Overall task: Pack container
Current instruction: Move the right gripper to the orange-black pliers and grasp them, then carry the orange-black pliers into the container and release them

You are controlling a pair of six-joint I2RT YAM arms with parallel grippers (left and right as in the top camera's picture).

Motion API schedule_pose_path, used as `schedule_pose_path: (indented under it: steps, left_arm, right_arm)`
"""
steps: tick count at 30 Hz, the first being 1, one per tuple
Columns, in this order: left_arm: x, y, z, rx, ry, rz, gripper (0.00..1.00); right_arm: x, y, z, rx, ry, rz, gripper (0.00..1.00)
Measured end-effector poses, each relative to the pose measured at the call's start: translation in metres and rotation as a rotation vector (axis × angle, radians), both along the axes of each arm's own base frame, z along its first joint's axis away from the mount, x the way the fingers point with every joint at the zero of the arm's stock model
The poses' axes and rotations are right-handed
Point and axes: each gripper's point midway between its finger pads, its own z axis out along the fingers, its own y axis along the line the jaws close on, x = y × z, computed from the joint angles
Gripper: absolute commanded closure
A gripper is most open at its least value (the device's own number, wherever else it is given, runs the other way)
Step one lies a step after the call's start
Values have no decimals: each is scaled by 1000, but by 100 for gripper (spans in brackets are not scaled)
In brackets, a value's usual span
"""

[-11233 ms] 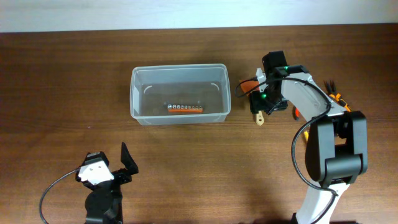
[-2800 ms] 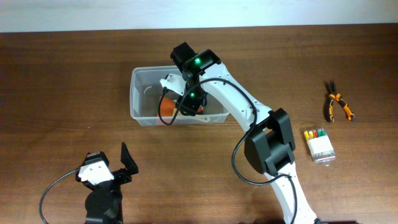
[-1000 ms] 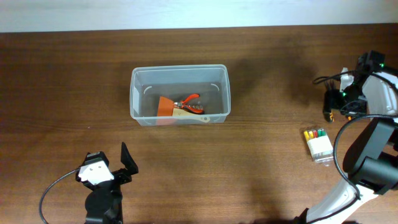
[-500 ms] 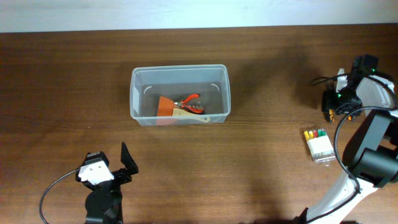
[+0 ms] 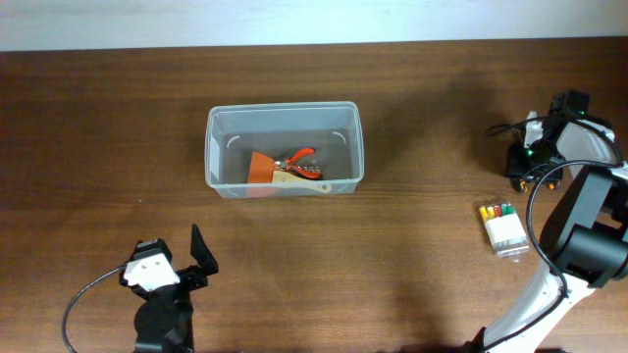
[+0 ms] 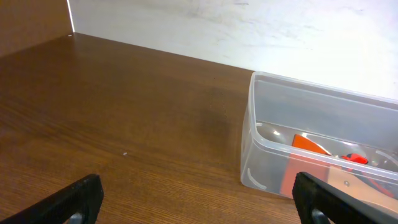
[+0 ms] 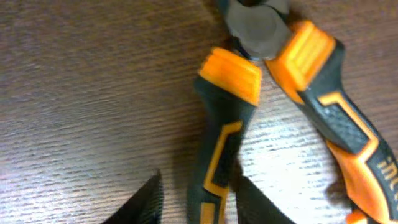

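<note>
The clear container (image 5: 284, 110) stands at the table's centre-left and holds an orange scraper (image 5: 261, 168), red-handled pliers (image 5: 298, 155) and a strip of bits. It also shows in the left wrist view (image 6: 264, 134). My right gripper (image 5: 518, 169) is at the far right, low over the orange-and-black pliers (image 7: 227, 118). In the right wrist view its fingers (image 7: 199, 202) straddle one handle, with a gap on the left side. My left gripper (image 6: 199, 202) is open and empty, resting near the front left (image 5: 196, 257).
A small white box of coloured bits (image 5: 502, 227) lies on the table in front of the right gripper. The right arm's cable loops beside it. A pale wall runs along the table's far edge.
The right arm left the container, where the scraper and red pliers now lie, swung to the far right and settled over the orange-and-black pliers. The left arm has not moved.
</note>
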Motion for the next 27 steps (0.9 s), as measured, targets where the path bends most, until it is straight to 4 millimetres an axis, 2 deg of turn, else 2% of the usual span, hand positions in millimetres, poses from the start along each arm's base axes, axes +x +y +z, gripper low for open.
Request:
schedule_pose_path:
  steps: [2,5,11,15,17,19,22,24,25,27]
  left_arm:
    - [0,0,0,0,0,0,1]
    - [0,0,0,0,0,0,1]
    - [0,0,0,0,0,0,1]
    - [0,0,0,0,0,0,1]
    - [0,0,0,0,0,0,1]
    - [0,0,0,0,0,0,1]
    - [0,0,0,0,0,0,1]
    - [0,0,0,0,0,0,1]
    - [0,0,0,0,0,0,1]
    - [0,0,0,0,0,0,1]
  right_arm:
    - [0,2,0,6,1,1,92]
    - [1,3,0,10,0,1,96]
    - [0,6,2,23,22,4,96]
    - [-3,13,10,58,76,4,96]
    - [6,17,25,64,76,15,96]
    - [25,20,49,52,39,35,96]
    - [56,31,97,16,-51,79,96]
    - [79,48,136,-13,-139,129,96]
    - [90,64,157,-22,-183,168,96]
    - [98,96,184,-25,-226,247,96]
